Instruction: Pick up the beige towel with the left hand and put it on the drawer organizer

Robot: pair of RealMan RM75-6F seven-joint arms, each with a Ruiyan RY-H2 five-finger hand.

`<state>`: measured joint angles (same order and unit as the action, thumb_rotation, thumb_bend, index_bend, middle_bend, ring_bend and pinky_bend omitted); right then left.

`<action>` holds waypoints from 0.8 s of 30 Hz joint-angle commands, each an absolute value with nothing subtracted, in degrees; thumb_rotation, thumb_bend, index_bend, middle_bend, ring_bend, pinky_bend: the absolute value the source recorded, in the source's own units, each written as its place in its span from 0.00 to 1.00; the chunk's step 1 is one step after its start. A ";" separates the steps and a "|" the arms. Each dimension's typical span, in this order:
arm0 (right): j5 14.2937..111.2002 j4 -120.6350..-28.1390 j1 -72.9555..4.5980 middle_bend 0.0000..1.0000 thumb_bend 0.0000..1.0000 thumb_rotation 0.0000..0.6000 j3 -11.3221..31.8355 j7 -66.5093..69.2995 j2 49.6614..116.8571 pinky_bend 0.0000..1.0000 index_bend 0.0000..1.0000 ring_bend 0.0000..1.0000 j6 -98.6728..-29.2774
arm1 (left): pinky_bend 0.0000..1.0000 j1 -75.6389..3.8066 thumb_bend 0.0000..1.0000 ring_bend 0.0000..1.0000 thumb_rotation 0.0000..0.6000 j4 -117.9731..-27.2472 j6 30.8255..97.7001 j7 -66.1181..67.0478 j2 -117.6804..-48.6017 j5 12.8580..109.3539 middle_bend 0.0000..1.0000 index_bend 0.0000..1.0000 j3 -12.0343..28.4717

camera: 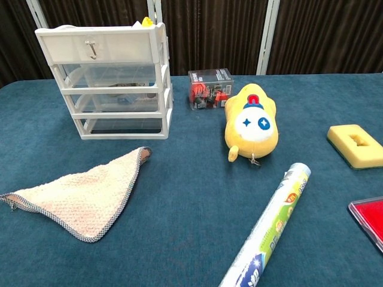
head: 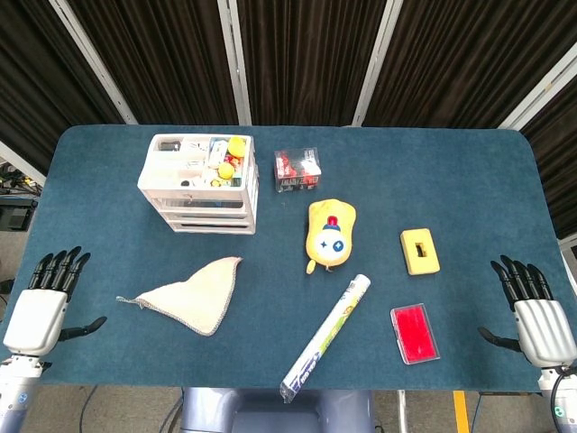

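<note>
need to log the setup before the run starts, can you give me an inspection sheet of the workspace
surface: blue cloth-covered table, flat, no spills seen
job's things: beige towel lies folded in a triangle in front of the white drawer organizer, apart from it; the organizer's open top holds small items
clutter: clear box of red items right of the organizer, yellow plush toy, yellow sponge block, red flat case, plastic-wrapped roll
hands: left robot hand and right robot hand at the table's near corners, fingers spread, holding nothing
cables: some by the floor beyond the table's left edge
surroundings: dark pleated curtain with white frame bars
</note>
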<state>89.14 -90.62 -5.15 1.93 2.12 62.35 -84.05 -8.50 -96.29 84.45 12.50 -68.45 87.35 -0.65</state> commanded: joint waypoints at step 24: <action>89.12 -90.35 -5.09 0.00 0.01 1.00 2.00 3.19 62.17 0.00 0.00 0.00 -84.22 | 0.16 -25.21 0.11 0.04 0.84 -101.36 66.33 49.06 -88.26 52.56 0.07 0.13 6.15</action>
<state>89.12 -90.35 -5.09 2.00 3.19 62.18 -84.22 -24.00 -102.36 66.37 47.90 -86.86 53.87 5.52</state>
